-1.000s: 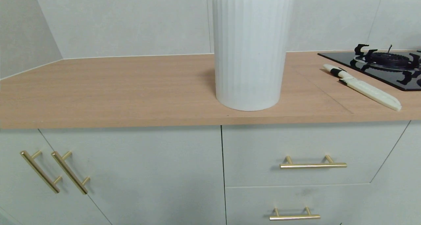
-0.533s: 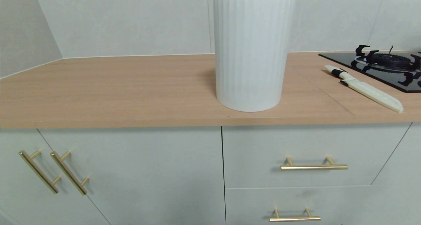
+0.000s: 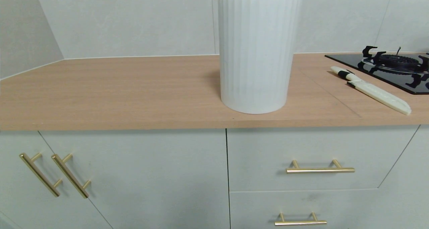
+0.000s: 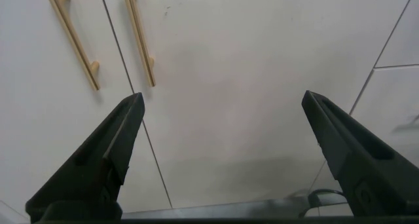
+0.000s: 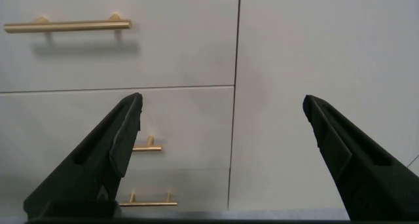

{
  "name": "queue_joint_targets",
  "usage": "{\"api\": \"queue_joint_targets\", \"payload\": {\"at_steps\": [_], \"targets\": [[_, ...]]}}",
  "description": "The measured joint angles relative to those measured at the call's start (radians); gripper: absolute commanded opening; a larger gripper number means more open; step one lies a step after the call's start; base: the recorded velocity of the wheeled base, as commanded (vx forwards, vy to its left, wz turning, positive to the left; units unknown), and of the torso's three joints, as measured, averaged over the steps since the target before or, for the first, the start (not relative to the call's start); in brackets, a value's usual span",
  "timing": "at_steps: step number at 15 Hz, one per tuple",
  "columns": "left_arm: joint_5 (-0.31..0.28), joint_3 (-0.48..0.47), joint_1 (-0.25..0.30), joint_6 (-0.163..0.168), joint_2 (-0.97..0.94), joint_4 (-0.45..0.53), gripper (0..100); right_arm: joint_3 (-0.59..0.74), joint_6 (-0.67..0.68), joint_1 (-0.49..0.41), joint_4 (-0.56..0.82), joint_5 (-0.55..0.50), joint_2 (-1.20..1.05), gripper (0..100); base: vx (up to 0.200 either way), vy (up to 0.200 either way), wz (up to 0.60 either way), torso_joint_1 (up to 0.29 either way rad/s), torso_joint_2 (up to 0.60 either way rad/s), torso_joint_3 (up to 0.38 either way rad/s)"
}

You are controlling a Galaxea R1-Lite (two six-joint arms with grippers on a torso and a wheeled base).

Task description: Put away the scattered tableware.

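Brass bar handles mark the nearest ground. The left gripper (image 4: pixel 221 99), jaws spread wide and holding nothing, faces the paired door handles (image 4: pixel 75 40). The right gripper (image 5: pixel 221 99), just as wide and empty, faces the drawer handle (image 5: pixel 65 25). Both appear to sit low, before the cabinet fronts and under the wooden counter (image 3: pixel 117 88).

Above, a white ribbed container (image 3: pixel 256 51) stands upright close to the counter's front edge, about midway along it. Toward the right end, well apart from the container, lies a cream knife (image 3: pixel 370 90), just beside the black hob (image 3: pixel 385 66). Its long axis slants: the black-banded handle points toward the back, the blade tip toward the front edge and right end.

So the knife lies up and rightward of both jaws, and the right arm looks the nearer. It would need to rise past the edge and close across that slant.
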Motion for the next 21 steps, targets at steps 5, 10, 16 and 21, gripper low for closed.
{"api": "queue_joint_targets", "payload": {"at_steps": [5, 10, 16, 21], "targets": [[0.0, 0.0, 0.0, 0.0, 0.0, 0.0, 100, 0.0, 0.0, 0.0, 0.0, 0.0, 0.0, 100, 0.0, 0.0, 0.0, 0.066, -0.22, -0.209], [0.0, 0.0, 0.0, 0.0, 0.0, 0.0, 100, 0.0, 0.0, 0.0, 0.0, 0.0, 0.0, 100, 0.0, 0.0, 0.0, 0.172, -0.51, -0.296], [0.0, 0.0, 0.0, 0.001, 0.0, 0.0, 100, 0.0, 0.0, 0.0, -0.001, 0.0, 0.0, 100, 0.0, 0.0, 0.0, 0.188, -0.48, -0.286], [0.0, 0.0, 0.0, 0.001, 0.0, 0.0, 100, 0.0, 0.0, 0.0, 0.0, 0.0, 0.0, 100, 0.0, 0.0, 0.0, 0.212, -0.49, -0.281]]}}
